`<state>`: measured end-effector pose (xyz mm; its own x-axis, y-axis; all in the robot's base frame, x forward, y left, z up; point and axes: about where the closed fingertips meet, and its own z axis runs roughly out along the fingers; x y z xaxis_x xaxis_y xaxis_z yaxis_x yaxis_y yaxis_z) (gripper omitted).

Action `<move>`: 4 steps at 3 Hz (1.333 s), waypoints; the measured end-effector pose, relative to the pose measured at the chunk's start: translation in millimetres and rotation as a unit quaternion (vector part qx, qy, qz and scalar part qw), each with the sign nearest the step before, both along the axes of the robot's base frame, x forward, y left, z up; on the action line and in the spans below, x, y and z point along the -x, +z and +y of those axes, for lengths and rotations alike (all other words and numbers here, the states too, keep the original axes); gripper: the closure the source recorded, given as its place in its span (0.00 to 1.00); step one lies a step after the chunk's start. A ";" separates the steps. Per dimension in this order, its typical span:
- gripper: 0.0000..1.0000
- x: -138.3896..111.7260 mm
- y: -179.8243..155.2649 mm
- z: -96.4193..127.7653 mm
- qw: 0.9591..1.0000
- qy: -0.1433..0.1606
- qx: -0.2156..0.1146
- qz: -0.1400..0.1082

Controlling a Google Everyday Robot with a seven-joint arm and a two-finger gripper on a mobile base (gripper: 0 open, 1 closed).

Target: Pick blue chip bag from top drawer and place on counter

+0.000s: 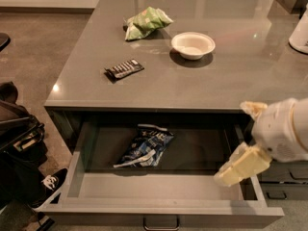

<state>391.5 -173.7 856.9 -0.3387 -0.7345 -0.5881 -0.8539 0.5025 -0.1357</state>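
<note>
Right now, from the one camera view, my gripper (230, 173) hangs at the right end of the top drawer (72, 174), which stands pulled well out from under the counter (231, 83). It shows as a cream-coloured lump pointing down and to the left, low over the drawer's right side wall, and whether it is wide or narrow I cannot tell. It holds nothing that I can see. Behind it, the rounded white casing of my arm (284, 131) sits in front of the counter's front edge and hides part of the cabinet front to the right of the drawer.

The blue chip bag (146, 147) lies flat on the drawer floor, a little left of the middle and toward the back, crumpled, its white markings up and one pale sealed edge pointing to the front left. It is well apart from my gripper, with bare drawer floor between us. The drawer's small metal handle (161, 223) shows at the bottom of its grey front.

On the glossy counter, a green chip bag (146, 22) lies near the far left. A white bowl (193, 44) sits upright just to its right, apart from it. A black candy bar (124, 69) with white stripes lies flat nearer the front left edge. At the far right, a white object (301, 32) is cut off by the frame.

Left of the drawer, on the floor, sits a black bag (17, 129), with a dark shoe (50, 183) just below it.
</note>
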 end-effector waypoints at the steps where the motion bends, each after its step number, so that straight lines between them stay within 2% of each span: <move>1: 0.00 11.7 -60.2 28.0 0.998 0.001 -0.062 -0.007; 2: 0.00 -5.9 -94.7 74.6 0.992 0.004 -0.126 -0.021; 3: 0.00 -14.1 -93.1 85.7 0.990 0.004 -0.135 -0.031; 4: 0.00 -8.9 -107.6 82.1 0.988 -0.013 -0.149 -0.033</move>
<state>400.4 -91.6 749.3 -0.3086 -0.5170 -0.7984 -0.8346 0.5499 -0.0335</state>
